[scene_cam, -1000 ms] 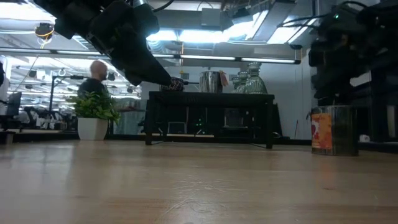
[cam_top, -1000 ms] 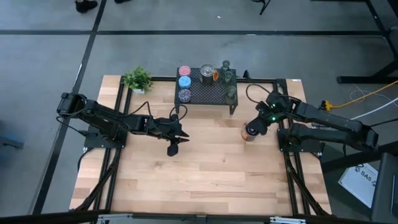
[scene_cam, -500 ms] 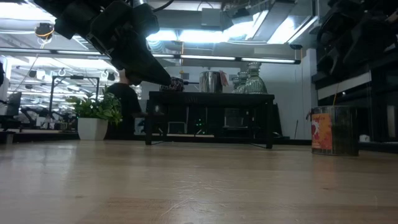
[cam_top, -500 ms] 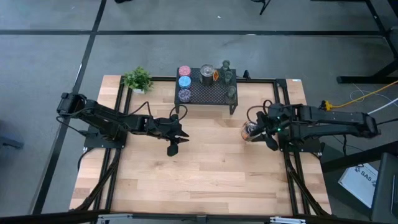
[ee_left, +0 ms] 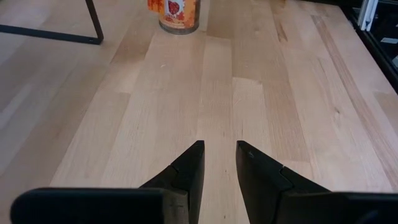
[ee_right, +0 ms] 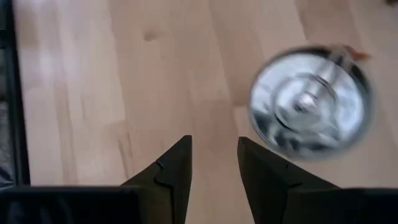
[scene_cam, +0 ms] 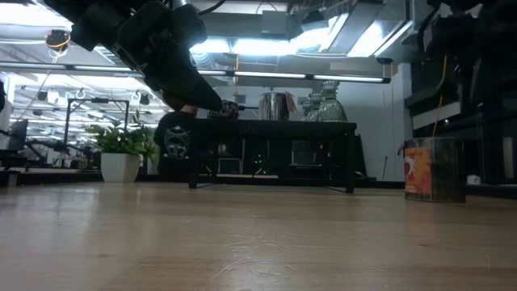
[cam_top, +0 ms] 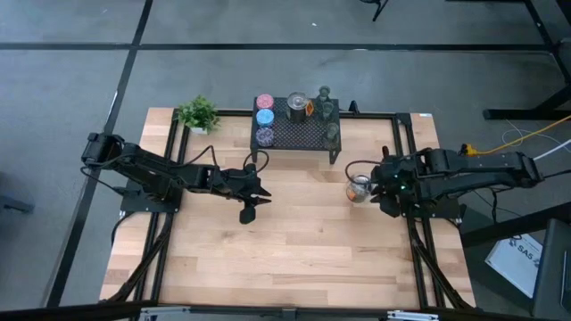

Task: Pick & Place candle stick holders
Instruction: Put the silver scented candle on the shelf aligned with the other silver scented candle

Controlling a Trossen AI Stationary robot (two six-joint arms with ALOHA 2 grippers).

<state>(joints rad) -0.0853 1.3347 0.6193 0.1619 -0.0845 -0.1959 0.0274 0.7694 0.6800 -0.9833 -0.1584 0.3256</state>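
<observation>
The right pincer (cam_top: 384, 198) hovers narrowly parted, empty, just right of one silver-and-orange candle holder (cam_top: 359, 188) standing on the wooden counter (cam_top: 294, 259). The left pincer (cam_top: 252, 204), narrowly parted, hangs mid-counter. Seven more holders sit on one black mesh stand (cam_top: 299, 134), far side.

My table (cam_top: 294, 250) is pale planked wood, smooth with a soft sheen. The silver-and-orange holder (cam_top: 359, 188) at my three o'clock looks like shiny metal, mirror-bright inside. The mesh stand (cam_top: 299, 134) is matt black metal. My fingers (ee_right: 174, 171) are matt dark plastic.
</observation>
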